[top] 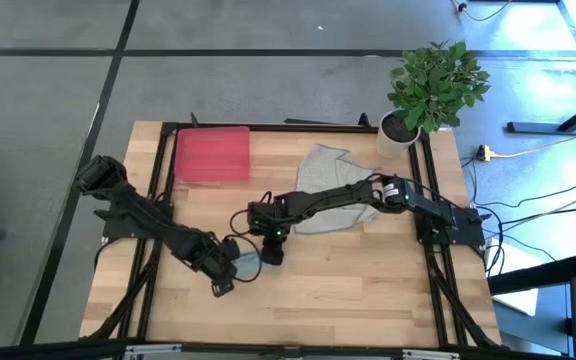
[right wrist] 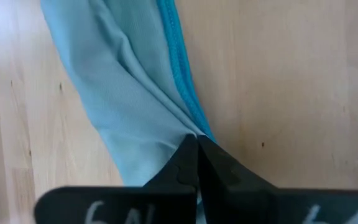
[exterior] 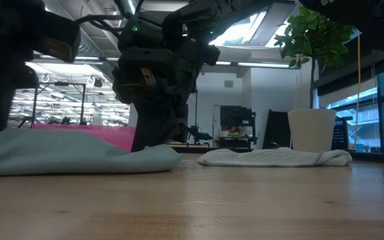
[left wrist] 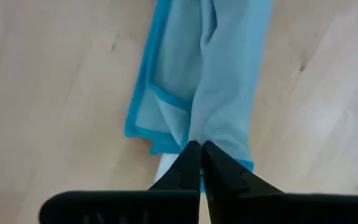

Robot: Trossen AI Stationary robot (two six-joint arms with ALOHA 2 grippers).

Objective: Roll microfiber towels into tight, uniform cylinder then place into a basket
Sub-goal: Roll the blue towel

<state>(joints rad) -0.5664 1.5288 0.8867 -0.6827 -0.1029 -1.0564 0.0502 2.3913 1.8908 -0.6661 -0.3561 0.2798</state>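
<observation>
I see the left claw [left wrist: 199, 149] pinched tight on one end of the pale blue towel [left wrist: 213, 74], low over the wooden counter [top: 368, 290] near its middle front. The right claw [right wrist: 196, 144] is likewise clamped on the same towel's other end; from above, the two claws sit close together with the bunched towel stretched between them. The towel lies as a narrow folded strip with a brighter blue hem, flat on the counter, not a cylinder. The grey towel [top: 328, 185] lies crumpled behind the right arm, apart from the blue one. The red basket [top: 212, 155] sits at the far left corner, holding nothing I can see. A white pot with a green plant [top: 423, 95] stands at the far right corner. Only legible writing: pale characters like "6N" on the right claw's body, partly cut off.
</observation>
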